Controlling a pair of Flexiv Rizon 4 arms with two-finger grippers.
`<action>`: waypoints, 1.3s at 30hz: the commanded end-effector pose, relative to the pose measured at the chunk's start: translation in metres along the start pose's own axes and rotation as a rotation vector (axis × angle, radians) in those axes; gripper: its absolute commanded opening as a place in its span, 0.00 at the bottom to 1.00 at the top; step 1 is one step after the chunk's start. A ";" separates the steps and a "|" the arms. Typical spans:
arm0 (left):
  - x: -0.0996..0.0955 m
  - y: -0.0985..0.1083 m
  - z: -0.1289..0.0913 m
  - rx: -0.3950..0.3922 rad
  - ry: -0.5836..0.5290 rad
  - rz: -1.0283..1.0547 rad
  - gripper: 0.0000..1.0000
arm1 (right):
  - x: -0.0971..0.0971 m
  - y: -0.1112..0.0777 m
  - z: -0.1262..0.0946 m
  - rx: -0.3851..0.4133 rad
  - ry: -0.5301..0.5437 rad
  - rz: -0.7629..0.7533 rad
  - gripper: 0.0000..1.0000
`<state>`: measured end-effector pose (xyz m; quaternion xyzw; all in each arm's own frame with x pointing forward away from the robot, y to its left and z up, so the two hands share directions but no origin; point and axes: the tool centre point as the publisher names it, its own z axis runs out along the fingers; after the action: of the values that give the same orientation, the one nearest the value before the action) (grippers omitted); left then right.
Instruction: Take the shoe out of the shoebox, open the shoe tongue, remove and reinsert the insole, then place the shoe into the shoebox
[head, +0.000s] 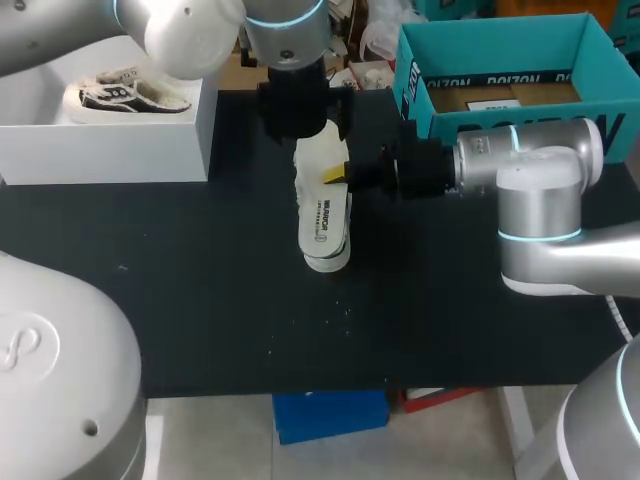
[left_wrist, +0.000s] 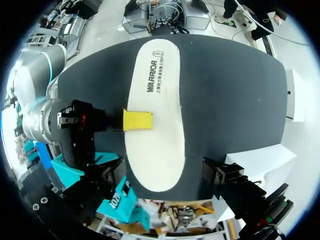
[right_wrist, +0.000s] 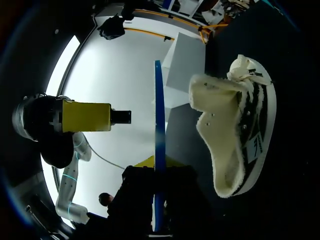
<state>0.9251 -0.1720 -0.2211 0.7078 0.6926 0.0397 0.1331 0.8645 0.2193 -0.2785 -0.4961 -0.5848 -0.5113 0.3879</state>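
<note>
My right gripper (head: 336, 176) is shut on the long edge of a white insole (head: 325, 222) and holds it flat above the black table. From the left wrist view the insole (left_wrist: 155, 115) shows in full, the right gripper's yellow tip (left_wrist: 137, 120) lying on it. My left gripper (head: 303, 122) hangs open just above the insole's far end, touching nothing. In the right wrist view the insole (right_wrist: 159, 125) appears edge-on with a blue underside. The fleece-lined shoe (right_wrist: 235, 125) lies on the table beneath it. The teal shoebox (head: 425, 95) stands open at the back right.
A white box (head: 110, 140) at the back left carries a second shoe (head: 130, 97). The black table (head: 200, 300) stretches toward the front edge. My right arm (head: 530, 180) lies just in front of the shoebox.
</note>
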 end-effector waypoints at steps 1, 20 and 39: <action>0.000 0.010 0.005 0.008 -0.001 0.004 1.00 | 0.000 0.000 0.002 -0.004 -0.002 0.000 0.00; -0.003 0.039 0.014 0.018 0.020 -0.009 1.00 | 0.000 0.000 0.002 -0.004 -0.002 0.000 0.00; 0.002 -0.060 -0.026 0.011 -0.003 -0.017 1.00 | 0.000 0.000 0.002 -0.004 -0.002 0.000 0.00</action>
<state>0.8812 -0.1758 -0.2140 0.7047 0.7003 0.0224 0.1120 0.8649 0.2198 -0.2792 -0.4957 -0.5843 -0.5121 0.3882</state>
